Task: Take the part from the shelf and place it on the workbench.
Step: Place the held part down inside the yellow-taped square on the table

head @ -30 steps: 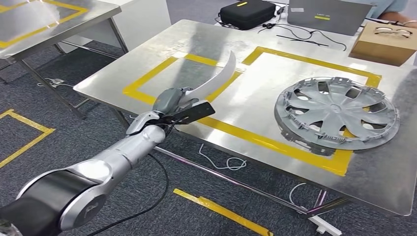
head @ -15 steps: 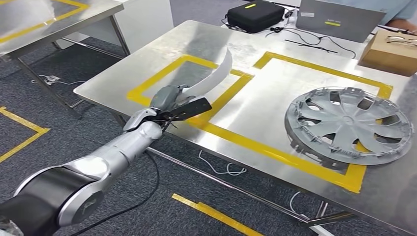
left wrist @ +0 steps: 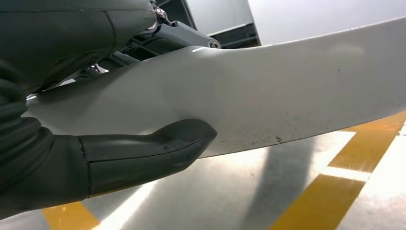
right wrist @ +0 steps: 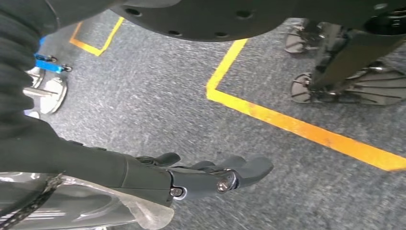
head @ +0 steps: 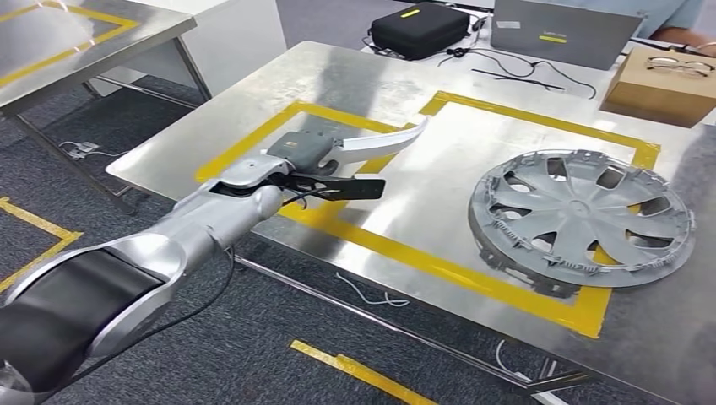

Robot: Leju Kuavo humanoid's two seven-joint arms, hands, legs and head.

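The wheel cover [head: 583, 219] lay on the surface [head: 355, 76] to the right, the held part [head: 376, 142] over its left side, a case [head: 422, 27] behind.

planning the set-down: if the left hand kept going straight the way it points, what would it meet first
Likely nothing soon. The left hand, holding the white part, points across the table toward the wheel cover. That is the first thing in line, though the hand's height is unclear.

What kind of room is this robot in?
Probably a robot test workshop or lab. There are steel workbenches marked with yellow tape, a car wheel cover lying on one, and a laptop at the far edge. The left hand holds a curved white part.
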